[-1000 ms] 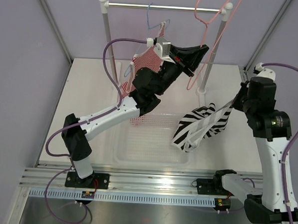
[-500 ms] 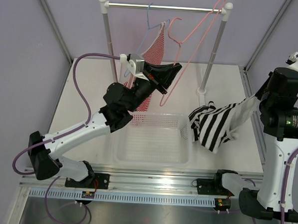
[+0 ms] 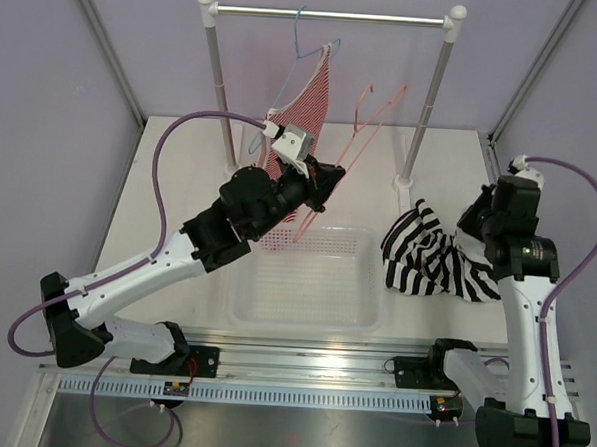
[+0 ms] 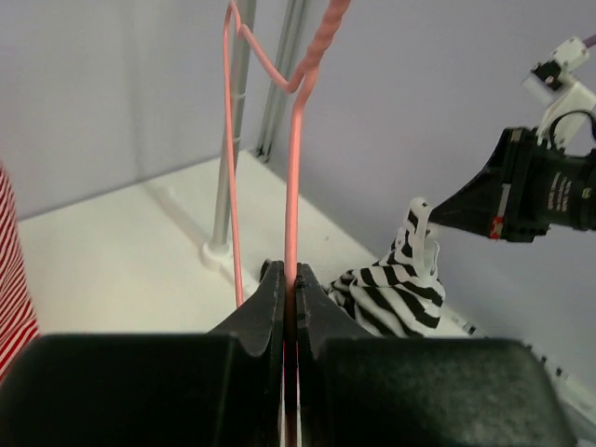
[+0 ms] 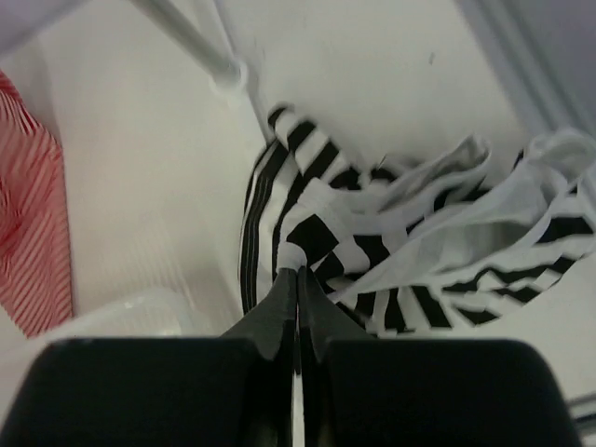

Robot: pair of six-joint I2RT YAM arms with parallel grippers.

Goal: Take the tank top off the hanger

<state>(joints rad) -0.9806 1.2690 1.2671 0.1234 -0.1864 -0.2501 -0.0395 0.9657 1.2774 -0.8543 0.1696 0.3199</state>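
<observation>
The pink-red wire hanger is off the rail and slants over the table, bare of cloth. My left gripper is shut on its wire; in the left wrist view the jaws clamp one pink wire. The black-and-white striped tank top lies bunched on the table, right of the basket. My right gripper is shut on a fold of it; in the right wrist view the jaws pinch a white edge of the top. The top also shows in the left wrist view.
A clothes rail on two posts stands at the back, with a light blue hanger carrying a red-and-white striped top. A clear plastic basket sits at the table's middle front. The right post stands behind the tank top.
My left gripper has come down and to the left with the hanger, whose hook has left the rail. My right gripper has lowered the tank top, which has gone from hanging to bunched on the table.
</observation>
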